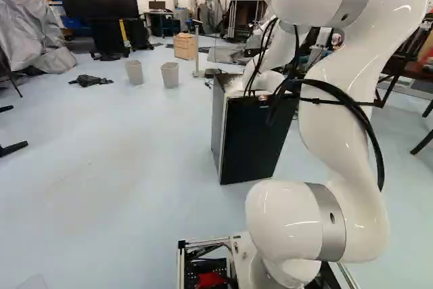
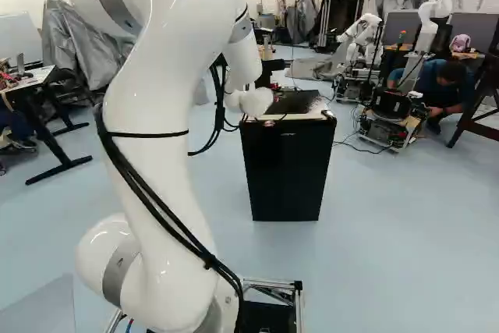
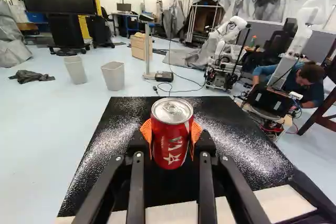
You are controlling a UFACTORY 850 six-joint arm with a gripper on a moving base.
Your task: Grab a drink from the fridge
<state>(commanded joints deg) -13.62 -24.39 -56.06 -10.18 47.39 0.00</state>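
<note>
Orange pads (image 3: 196,132) pinch the red can (image 3: 171,142) from both sides, lid uppermost, over the fridge (image 1: 254,141); I can't tell whether can and fridge touch. I see that fridge just right of centre in the left base view, two bins (image 1: 170,75) in that view's upper left, and another robot (image 2: 392,111) at the right base view's upper right.

The arm (image 2: 175,99) is glossy white with rounded joints. The grey band (image 1: 334,238) at lower right of the left base view bears a dark oval mark. Black cables (image 2: 204,256) run externally beneath a thin strap (image 2: 148,135). Black fingers (image 3: 137,187) carry orange pads (image 3: 147,131).
</note>
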